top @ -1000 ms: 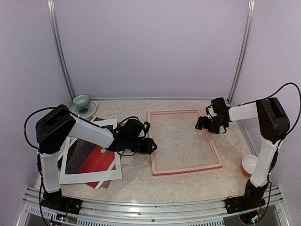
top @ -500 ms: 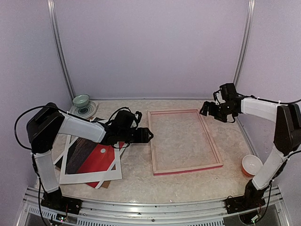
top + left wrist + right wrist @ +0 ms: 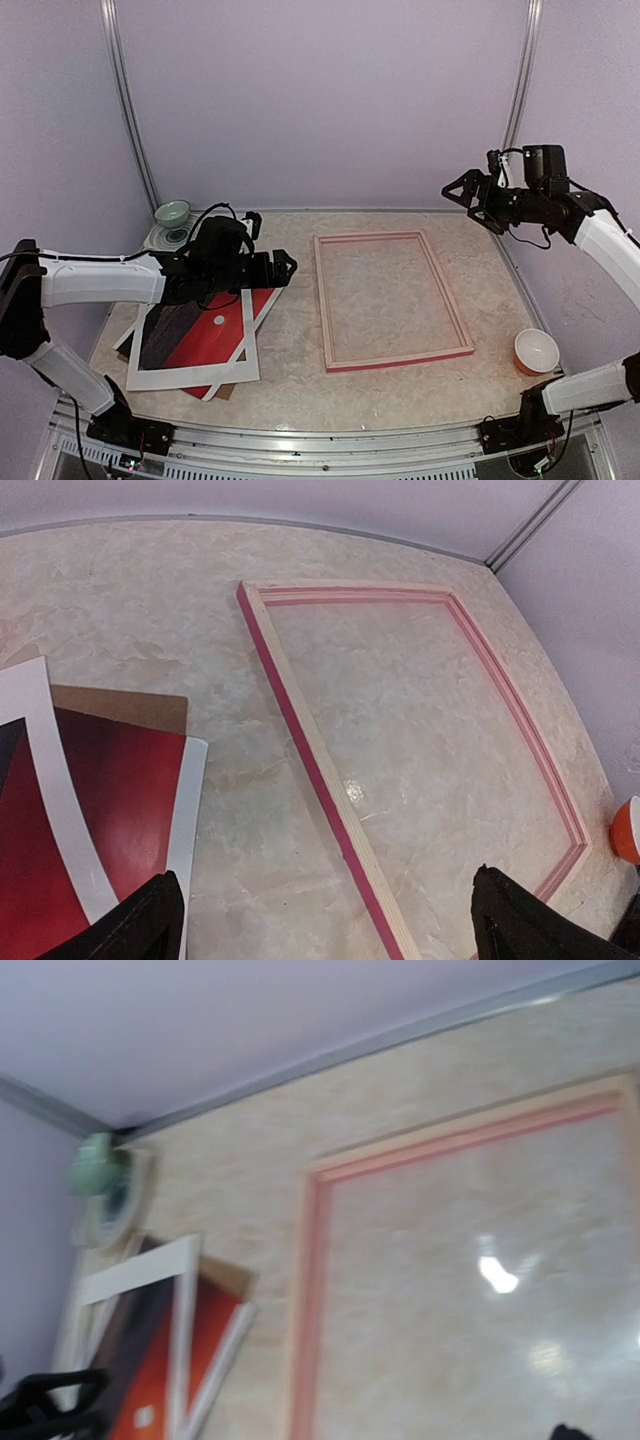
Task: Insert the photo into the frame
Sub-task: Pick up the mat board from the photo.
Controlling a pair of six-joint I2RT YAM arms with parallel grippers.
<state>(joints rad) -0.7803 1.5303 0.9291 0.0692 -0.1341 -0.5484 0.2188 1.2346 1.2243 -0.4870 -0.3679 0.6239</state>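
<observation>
left gripper (image 3: pixel 281 266) hangs wide open and empty, well above the tabletop (image 3: pixel 290 385), between the stack of sheets and the frame (image 3: pixel 324 300). right gripper (image 3: pixel 460 190) is raised high at the far right, jaws spread, holding nothing. the photo (image 3: pixel 200 345) lies flat to the left of the frame, apart from it, with the white mat board (image 3: pixel 190 378) on top and a brown backing board (image 3: pixel 130 705) peeking out beneath. likely trouble: a pinch at the stack's edge could take mat or backing along, or crease the thin print; dragging could knock the frame askew.
</observation>
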